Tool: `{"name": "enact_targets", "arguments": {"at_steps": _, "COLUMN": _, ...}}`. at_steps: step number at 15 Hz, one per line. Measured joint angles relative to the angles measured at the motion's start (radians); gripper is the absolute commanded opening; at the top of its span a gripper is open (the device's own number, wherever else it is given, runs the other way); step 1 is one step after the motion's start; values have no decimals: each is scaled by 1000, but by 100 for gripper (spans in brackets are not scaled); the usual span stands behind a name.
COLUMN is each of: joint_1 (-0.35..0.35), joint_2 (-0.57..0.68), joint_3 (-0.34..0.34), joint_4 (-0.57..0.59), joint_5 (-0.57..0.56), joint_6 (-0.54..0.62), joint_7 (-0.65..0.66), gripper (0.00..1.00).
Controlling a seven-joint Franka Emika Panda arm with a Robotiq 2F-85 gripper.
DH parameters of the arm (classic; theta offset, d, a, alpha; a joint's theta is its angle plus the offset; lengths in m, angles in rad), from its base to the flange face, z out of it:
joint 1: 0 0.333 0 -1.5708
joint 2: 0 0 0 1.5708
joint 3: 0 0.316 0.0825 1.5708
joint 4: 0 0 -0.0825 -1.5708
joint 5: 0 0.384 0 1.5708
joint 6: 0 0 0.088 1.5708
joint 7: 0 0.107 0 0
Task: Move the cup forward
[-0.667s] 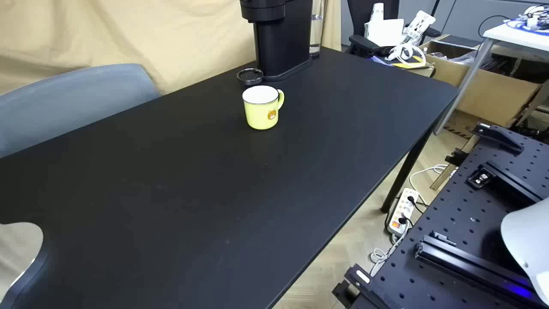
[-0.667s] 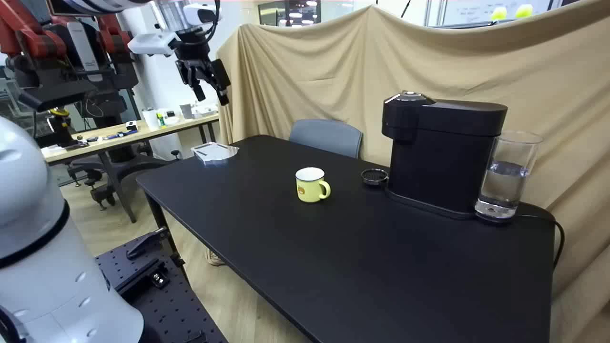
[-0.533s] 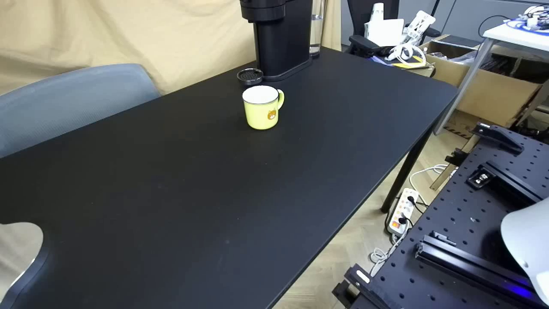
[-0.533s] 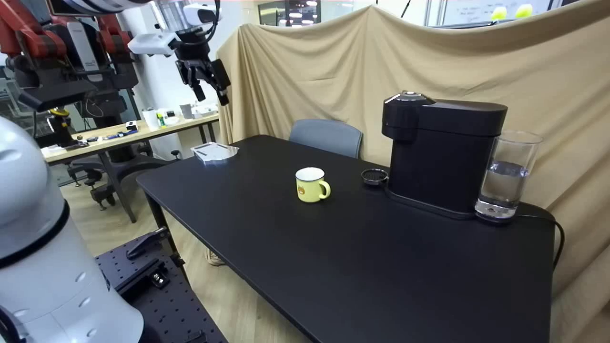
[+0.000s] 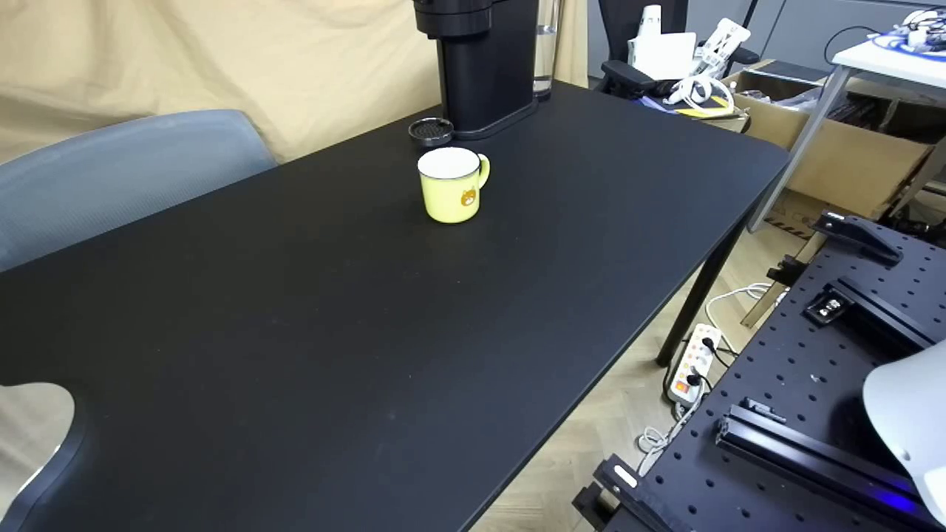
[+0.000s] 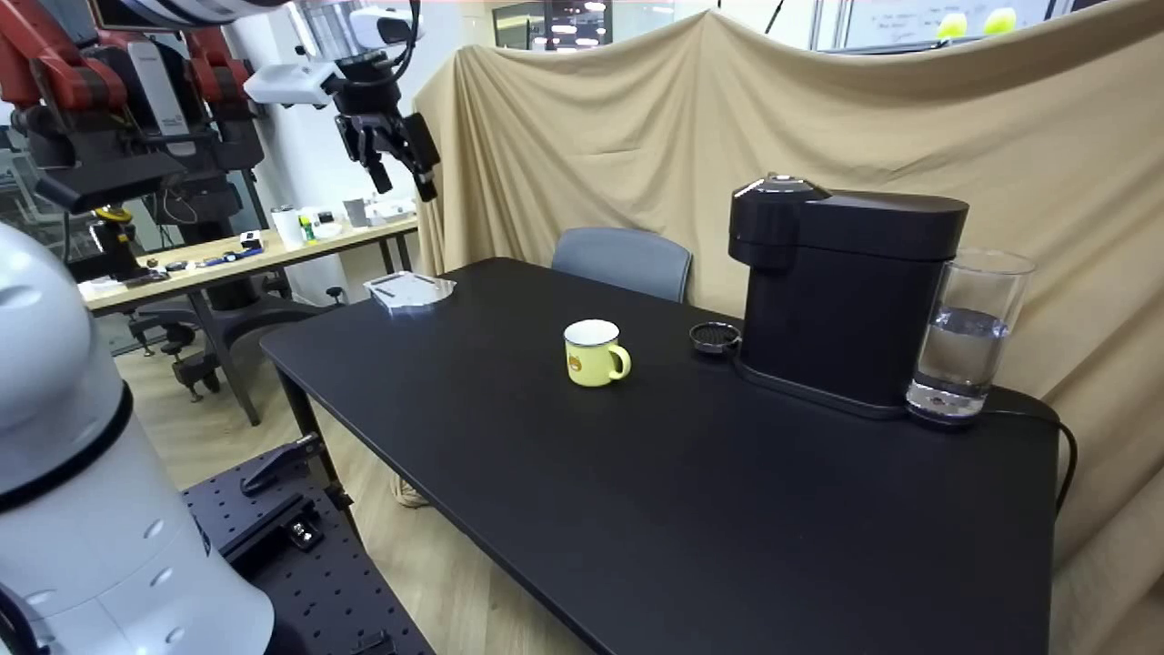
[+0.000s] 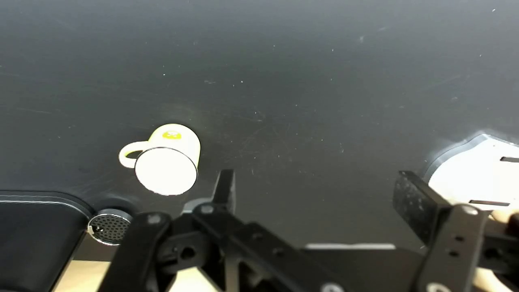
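Observation:
The cup is a pale-yellow mug with a white inside, a dark rim line and a small bear print. It stands upright on the black table (image 5: 310, 355), and shows in both exterior views (image 5: 449, 199) (image 6: 591, 366) and in the wrist view (image 7: 182, 138). Its handle points toward the coffee machine's side in the wrist view. My gripper (image 6: 403, 189) is high above the far end of the table, well apart from the cup. In the wrist view my gripper (image 7: 316, 172) is open with nothing between its fingers, and the cup lies left of the left finger.
A black coffee machine (image 6: 846, 300) with a round drip tray (image 6: 715, 337) stands behind the cup. A clear water tank (image 6: 966, 346) is beside the machine. A pale, shiny plate (image 6: 411, 291) lies at the table's far end. A grey chair (image 6: 623, 264) stands behind the table's edge.

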Motion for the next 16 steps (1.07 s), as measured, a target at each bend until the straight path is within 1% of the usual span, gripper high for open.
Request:
{"name": "enact_targets", "arguments": {"at_steps": 11, "joint_1": -1, "joint_2": 1, "joint_3": 0, "joint_4": 0, "joint_5": -9, "joint_6": 3, "joint_7": 1, "gripper": 100}}
{"name": "enact_targets", "arguments": {"at_steps": 14, "joint_1": -19, "joint_2": 32, "joint_3": -4, "joint_4": 0, "joint_5": -46, "joint_6": 67, "joint_7": 1, "gripper": 100}}
{"name": "enact_targets", "arguments": {"at_steps": 16, "joint_1": -44, "joint_2": 87, "joint_3": -15, "joint_4": 8, "joint_5": -79, "joint_6": 128, "joint_7": -4, "gripper": 100}}
